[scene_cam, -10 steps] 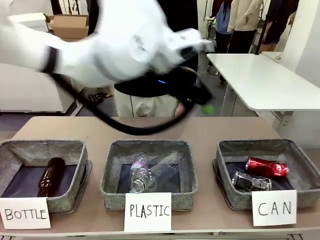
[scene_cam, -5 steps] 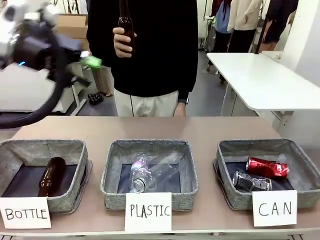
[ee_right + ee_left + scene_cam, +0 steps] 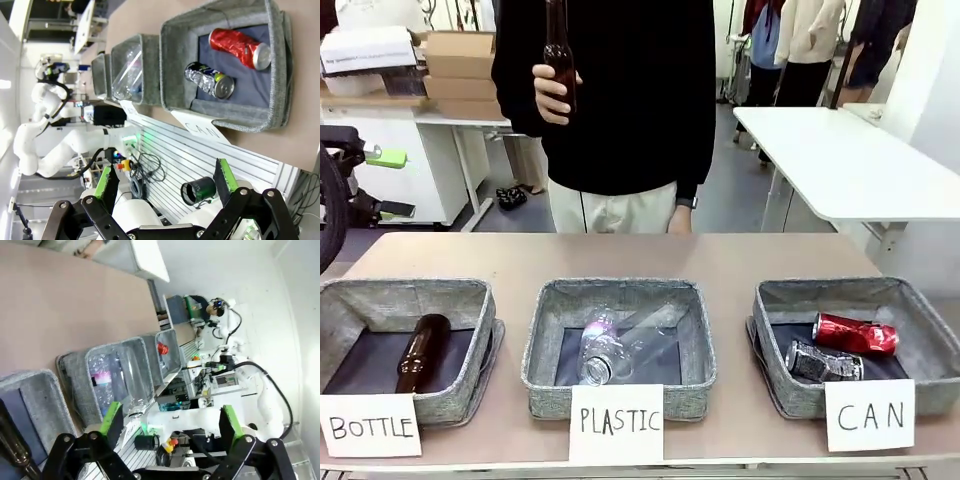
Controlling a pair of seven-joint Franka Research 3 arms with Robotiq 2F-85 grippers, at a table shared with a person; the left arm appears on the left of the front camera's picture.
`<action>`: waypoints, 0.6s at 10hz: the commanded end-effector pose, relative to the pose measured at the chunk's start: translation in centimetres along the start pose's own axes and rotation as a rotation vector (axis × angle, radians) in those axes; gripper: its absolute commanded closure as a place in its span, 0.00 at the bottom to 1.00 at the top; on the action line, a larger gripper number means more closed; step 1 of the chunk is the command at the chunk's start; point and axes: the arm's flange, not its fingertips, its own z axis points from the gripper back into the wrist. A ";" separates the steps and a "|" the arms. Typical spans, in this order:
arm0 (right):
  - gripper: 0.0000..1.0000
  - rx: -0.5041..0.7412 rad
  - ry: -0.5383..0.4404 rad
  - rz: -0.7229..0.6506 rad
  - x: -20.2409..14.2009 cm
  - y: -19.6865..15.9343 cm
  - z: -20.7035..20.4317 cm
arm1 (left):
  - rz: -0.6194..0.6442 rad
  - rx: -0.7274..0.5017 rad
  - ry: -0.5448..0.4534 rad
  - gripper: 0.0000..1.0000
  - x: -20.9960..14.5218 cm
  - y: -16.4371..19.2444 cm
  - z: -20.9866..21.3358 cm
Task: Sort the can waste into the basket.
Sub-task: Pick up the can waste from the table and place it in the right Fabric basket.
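Three white handwritten cards stand along the lower edge of the front view: "BOTTLE" (image 3: 369, 427) at lower left, "PLASTIC" (image 3: 616, 421) in the middle and "CAN" (image 3: 869, 415) at lower right. Each leans against the near wall of a grey woven basket on the brown table (image 3: 720, 258).

The red can (image 3: 855, 334) and the black and silver can (image 3: 822, 362) both lie on their sides on the dark bottom of the CAN basket (image 3: 800, 295), the red one toward the far right, the darker one just beside it and nearer the camera. The print on the cans is too small to read. In the right wrist view the same two cans lie in the upper right of the frame.

A clear plastic bottle (image 3: 610, 350) lies in the middle basket (image 3: 616, 292), and a brown glass bottle (image 3: 420, 352) lies in the left basket (image 3: 405, 294).

Behind the table, at upper centre, a person in a black top holds another brown bottle (image 3: 558, 45) upright in one hand (image 3: 552, 92).

The left gripper (image 3: 170, 422) has its fingers spread wide with nothing between them; green pads show at the far left edge of the front view. The right gripper (image 3: 165, 181) is likewise spread wide and empty, off the table's near edge.
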 end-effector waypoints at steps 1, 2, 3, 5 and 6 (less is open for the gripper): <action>0.00 -0.005 0.000 0.001 0.0 0.2 0.3 | -0.009 -0.028 -0.007 0.00 0.9 -0.4 0.7; 0.00 -0.005 0.000 0.001 0.0 0.2 0.3 | -0.009 -0.028 -0.007 0.00 0.9 -0.4 0.7; 0.00 -0.005 0.000 0.001 0.0 0.2 0.3 | -0.009 -0.028 -0.007 0.00 0.9 -0.4 0.7; 0.00 -0.005 0.000 0.001 0.0 0.2 0.3 | -0.009 -0.028 -0.007 0.00 0.9 -0.4 0.7; 0.00 -0.005 0.000 0.001 0.0 0.2 0.3 | -0.009 -0.028 -0.007 0.00 0.9 -0.4 0.7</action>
